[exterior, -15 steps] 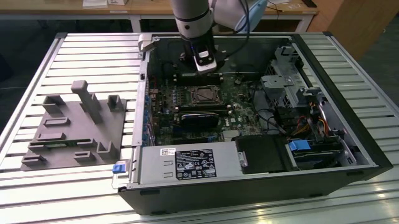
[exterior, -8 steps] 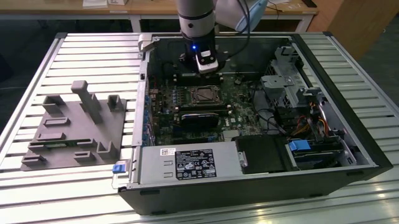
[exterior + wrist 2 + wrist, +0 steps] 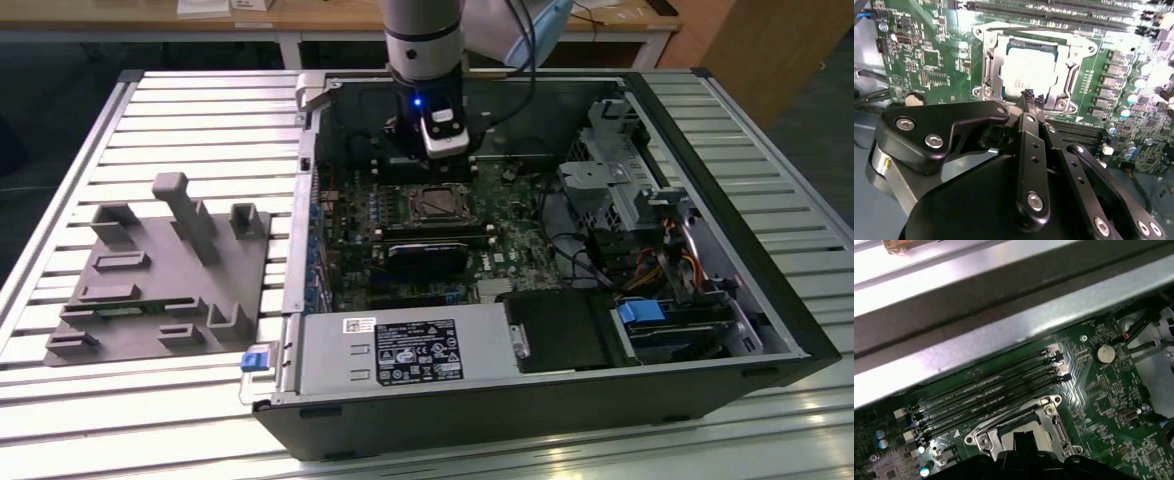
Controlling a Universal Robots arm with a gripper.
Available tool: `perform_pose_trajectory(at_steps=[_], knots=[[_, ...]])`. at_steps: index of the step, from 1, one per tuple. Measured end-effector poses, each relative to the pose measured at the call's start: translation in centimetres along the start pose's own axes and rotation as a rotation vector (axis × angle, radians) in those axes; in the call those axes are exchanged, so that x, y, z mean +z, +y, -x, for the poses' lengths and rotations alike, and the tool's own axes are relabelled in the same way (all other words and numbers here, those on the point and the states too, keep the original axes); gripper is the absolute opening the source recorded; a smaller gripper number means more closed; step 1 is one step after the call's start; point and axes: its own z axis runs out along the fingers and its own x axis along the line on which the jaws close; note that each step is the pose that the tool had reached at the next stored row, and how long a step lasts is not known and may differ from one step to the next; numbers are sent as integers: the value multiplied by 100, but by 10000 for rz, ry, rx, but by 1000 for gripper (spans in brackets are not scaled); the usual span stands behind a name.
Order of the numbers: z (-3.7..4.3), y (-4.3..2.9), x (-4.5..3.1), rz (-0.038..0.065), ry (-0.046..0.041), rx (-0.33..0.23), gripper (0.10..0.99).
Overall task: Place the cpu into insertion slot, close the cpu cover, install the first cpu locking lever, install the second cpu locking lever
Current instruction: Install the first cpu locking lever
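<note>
**One gripper poised over the seated cpu**

One arm reaches down into the open computer case [image 3: 747, 300] in the exterior view, its gripper [image 3: 445, 150] just beyond the insertion slot [image 3: 437, 203] on the green motherboard [image 3: 400, 250]. In the second wrist view the gripper [image 3: 1030, 98] has its fingertips [image 3: 1026, 95] drawn together, holding nothing, right above the near edge of the cpu cover [image 3: 991, 60]. The cpu [image 3: 1026, 70] lies flat in the slot, framed by the cover. A grey fixture block [image 3: 160, 270] sits on the desk [image 3: 80, 400], well apart.
</note>
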Motion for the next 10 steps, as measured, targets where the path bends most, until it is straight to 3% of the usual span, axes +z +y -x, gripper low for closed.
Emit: perform_pose_trajectory(at_steps=[10], knots=[[58,-119,-1,-72,-33,46,102]])
